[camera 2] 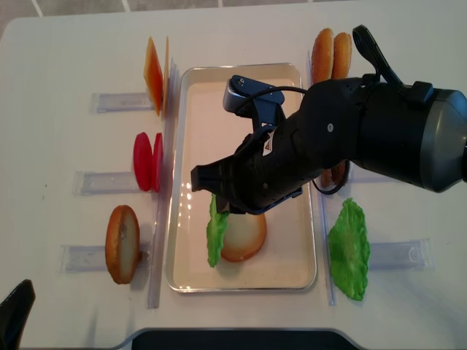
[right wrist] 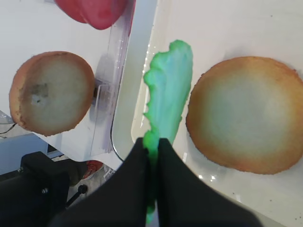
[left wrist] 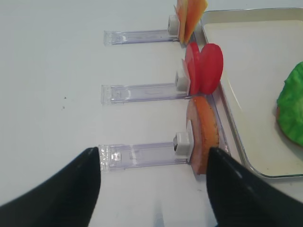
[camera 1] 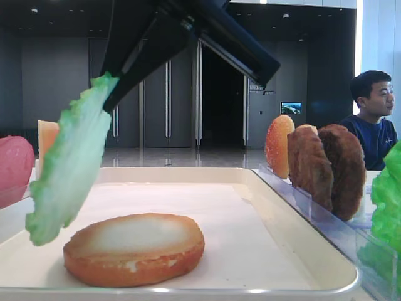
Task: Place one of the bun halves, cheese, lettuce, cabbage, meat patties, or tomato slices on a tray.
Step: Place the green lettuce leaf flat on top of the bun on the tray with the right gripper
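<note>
Nearest, on the tray (camera 2: 184,277), one bun half (camera 2: 244,237) lies flat-face up. At its nine o'clock one lettuce leaf (camera 2: 217,232) hangs over the tray, pinched in the closed right gripper (right wrist: 151,144). A second leaf (camera 2: 348,249) stands at three o'clock. Left racks hold one bun half (camera 2: 121,243), two tomato slices (camera 2: 148,161), two cheese slices (camera 2: 155,74). Left gripper (left wrist: 154,158) jaws stand wide, empty.

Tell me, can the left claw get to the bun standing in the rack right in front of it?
Probably yes. The left claw is open and empty, and the bun half stands upright at the end of the nearest clear rack, with only bare table between them. The right claw, holding lettuce, is over the tray, out of the way.
</note>
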`<state>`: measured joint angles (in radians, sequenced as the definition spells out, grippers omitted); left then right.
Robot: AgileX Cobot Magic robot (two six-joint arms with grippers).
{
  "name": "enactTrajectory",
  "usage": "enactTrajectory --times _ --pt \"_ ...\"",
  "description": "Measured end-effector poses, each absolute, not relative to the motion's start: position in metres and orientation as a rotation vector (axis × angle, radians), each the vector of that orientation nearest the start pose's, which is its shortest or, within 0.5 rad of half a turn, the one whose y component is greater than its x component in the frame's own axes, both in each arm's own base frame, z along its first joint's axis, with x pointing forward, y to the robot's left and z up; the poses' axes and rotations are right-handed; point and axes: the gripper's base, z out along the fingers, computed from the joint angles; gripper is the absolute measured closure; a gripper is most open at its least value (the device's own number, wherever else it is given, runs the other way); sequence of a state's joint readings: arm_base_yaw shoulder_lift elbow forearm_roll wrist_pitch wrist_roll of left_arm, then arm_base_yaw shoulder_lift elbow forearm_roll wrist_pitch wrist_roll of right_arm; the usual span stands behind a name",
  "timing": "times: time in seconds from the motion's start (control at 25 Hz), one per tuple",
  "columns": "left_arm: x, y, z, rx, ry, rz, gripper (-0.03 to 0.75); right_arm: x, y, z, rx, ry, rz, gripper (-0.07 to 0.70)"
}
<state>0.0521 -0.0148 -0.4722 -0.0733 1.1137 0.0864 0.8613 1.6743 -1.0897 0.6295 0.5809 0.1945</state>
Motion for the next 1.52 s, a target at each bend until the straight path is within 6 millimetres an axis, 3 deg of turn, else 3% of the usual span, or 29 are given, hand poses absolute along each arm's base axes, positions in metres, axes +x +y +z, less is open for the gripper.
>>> enactTrajectory --times 0.6,0.84,1.52 --pt "-0.006 -0.006 0.265 0.041 2.108 -0.006 0.181 0.212 0.277 0.227 -0.266 2.785 0.927 0.604" --pt "-0.006 -0.006 0.265 0.041 2.108 -0.006 0.181 0.214 0.278 0.211 -0.269 2.857 0.887 0.604" --pt "-0.006 -0.006 0.265 0.041 2.108 -0.006 0.181 0.218 0.269 0.209 -0.279 2.899 0.858 0.604"
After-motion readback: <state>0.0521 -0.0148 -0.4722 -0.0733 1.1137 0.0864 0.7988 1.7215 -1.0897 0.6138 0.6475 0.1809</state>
